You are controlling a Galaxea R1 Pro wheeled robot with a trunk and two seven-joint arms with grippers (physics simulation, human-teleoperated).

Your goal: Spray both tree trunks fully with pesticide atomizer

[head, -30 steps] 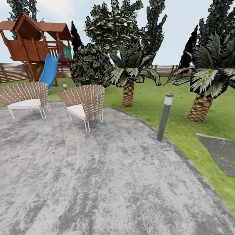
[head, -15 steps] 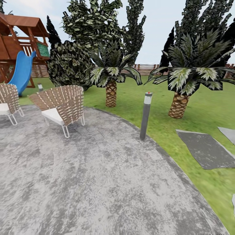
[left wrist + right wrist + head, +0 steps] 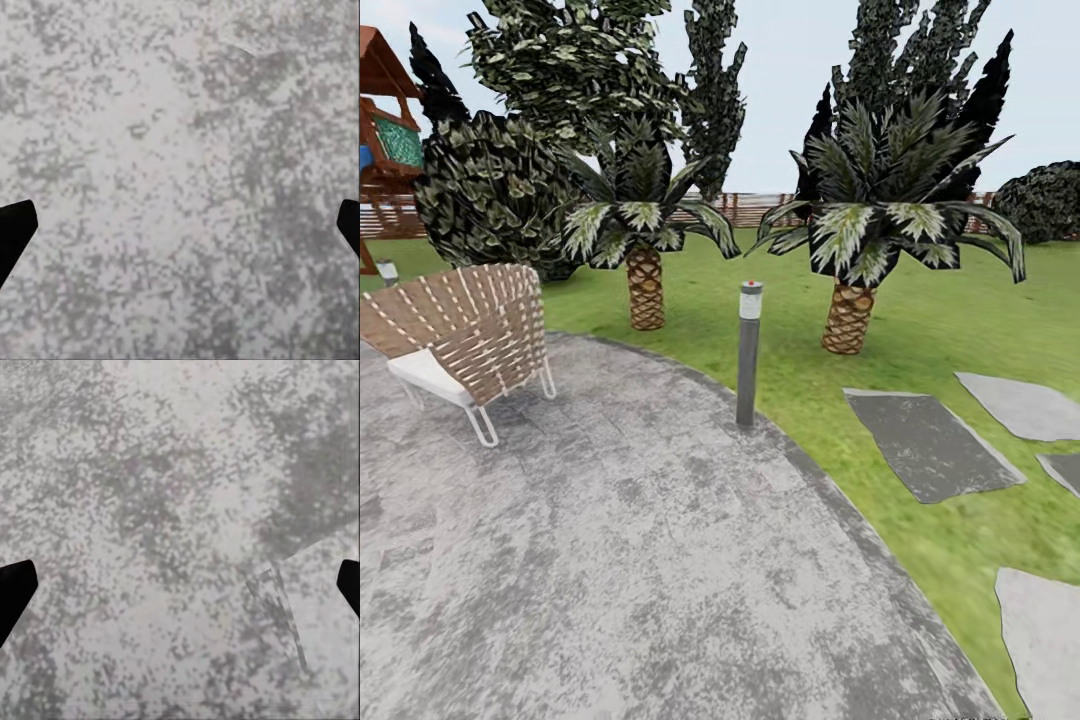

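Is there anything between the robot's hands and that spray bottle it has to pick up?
That cannot be judged here: the bottle is not in these pictures. Both hands, left and right, hang open over bare grey paving. Ahead stand a wicker chair, a lamp post and two short palms.

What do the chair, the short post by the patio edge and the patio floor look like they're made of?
The chair looks like woven tan wicker or strapping, with criss-cross bands over a thin white metal-looking frame and a white cushion. The post seems matte grey metal with a paler cap and a red top, probably a garden light. The patio floor looks like mottled grey stone or concrete, rough and unpolished.
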